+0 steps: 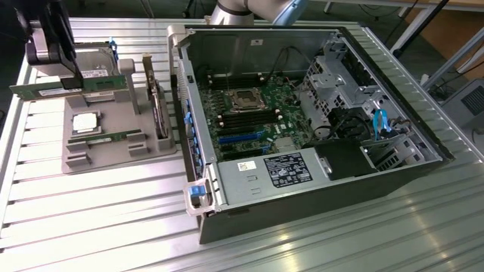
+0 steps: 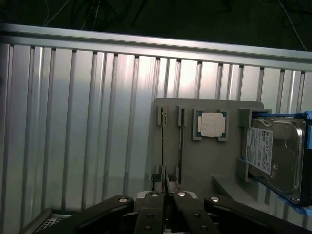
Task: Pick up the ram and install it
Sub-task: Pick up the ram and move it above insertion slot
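Ram (image 1: pixel 102 85) is gripped between the closed fingers of the gripper (image 1: pixel 72 84) and held above the grey tray (image 1: pixel 76 161) beside the computer case (image 1: pixel 318 195)

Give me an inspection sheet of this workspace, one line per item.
Surface: ribbed metal table.
Job's things: ram held in the claw over the grey holder; second stick lying in that holder; open computer case beside it.
Clutter: processor, hard drive and expansion card on the holder.
Grippers: claw shut on the ram.
Cables: blue cables inside the case.
Surroundings: metal frame legs behind the table.
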`<state>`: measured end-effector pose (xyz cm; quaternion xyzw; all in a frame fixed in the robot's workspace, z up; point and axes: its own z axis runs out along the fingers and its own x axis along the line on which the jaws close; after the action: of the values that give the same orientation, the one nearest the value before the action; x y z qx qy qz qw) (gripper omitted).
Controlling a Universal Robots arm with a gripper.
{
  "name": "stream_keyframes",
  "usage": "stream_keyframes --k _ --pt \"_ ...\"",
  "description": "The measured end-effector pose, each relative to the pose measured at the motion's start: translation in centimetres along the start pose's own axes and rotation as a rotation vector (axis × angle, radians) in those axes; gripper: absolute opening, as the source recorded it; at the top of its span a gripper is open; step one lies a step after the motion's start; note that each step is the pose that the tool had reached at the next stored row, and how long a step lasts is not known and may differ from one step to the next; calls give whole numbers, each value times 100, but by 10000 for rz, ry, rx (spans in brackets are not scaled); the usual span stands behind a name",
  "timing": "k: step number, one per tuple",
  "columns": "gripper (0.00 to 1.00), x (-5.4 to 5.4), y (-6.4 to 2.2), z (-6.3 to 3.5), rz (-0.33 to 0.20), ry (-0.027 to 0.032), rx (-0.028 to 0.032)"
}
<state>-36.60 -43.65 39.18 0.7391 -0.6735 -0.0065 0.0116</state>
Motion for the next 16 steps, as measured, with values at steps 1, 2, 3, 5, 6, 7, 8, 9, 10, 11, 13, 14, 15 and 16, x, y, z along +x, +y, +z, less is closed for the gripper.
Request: stream_keyframes --k 1,2,3,5,6,7,8,9,10,11,13,14,15,16 --pt "13 0 0 -9 0 -1 3" --pt "13 0 0 -11 0 0 1" --pt "13 0 0 -11 0 0 0" --pt "13 6 -61 -14 1 2 -2" --pt "13 14 -149 -15 2 0 0" --pt "13 22 -228 -17 3 1 -1" --pt "13 34 -358 -20 3 -1 1" --pt "13 51 -545 -25 4 2 0" --pt "13 59 -625 -27 3 5 -1" --pt "13 70 -752 -30 4 6 0" --pt "13 92 -986 -36 5 12 -1" --pt "13 108 -1164 -41 5 17 -1" --pt "13 125 -1343 -45 4 21 -3" --pt "13 143 -1535 -50 5 25 -3"
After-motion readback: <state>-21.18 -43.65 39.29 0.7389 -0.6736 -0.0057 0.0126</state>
